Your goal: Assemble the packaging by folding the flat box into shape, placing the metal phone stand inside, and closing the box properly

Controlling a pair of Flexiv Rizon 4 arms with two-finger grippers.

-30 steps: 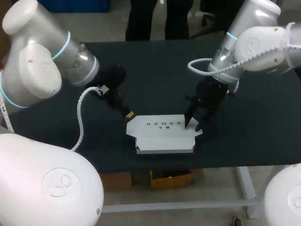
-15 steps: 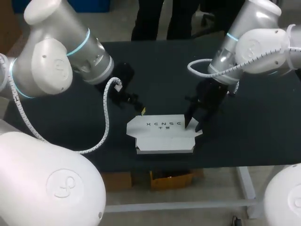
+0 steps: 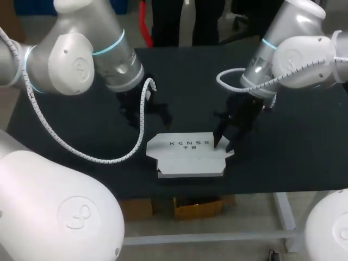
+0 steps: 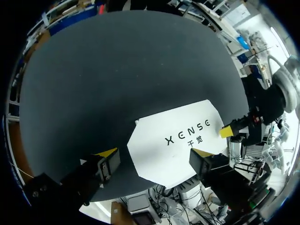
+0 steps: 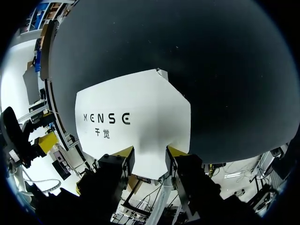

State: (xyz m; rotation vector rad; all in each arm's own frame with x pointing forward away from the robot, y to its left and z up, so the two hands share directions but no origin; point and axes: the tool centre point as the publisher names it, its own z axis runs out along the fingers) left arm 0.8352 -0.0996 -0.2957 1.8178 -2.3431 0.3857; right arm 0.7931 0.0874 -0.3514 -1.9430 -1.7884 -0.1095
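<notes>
Step in hand: folding the box into shape, judged to be at an early stage. Nothing is packed and nothing is closed yet.
Flat box (image 3: 187, 155): lies low on the bench (image 3: 98, 141) close to its near edge. The printed panel faces up and the side tabs are spread.
Right claw (image 5: 150, 152): sits at the box's right end with its yellow fingers narrowly parted. A white flap fills the gap between them and meets both tips, so it appears to be pinching that flap.
Left claw (image 4: 153, 153): hangs above the far left part of the box with its fingers spread wide and nothing in them. In its own wrist view the printed panel lies ahead of and between the tips, apart from both.
Next move: the left claw probably has to come down on the left edge or panel to steady it while the right claw bends its flap along the crease. The thin card is likely to slide on the bench or buckle if it is worked from one end only.
Metal phone stand: not visible in any view.
In the way: the coiled white cable (image 3: 140, 125) on the left arm dangles just beyond the box's far left corner and could brush it. The two claws work near each other over one small box.
Farther bench: dark cloth lies behind the box.
</notes>
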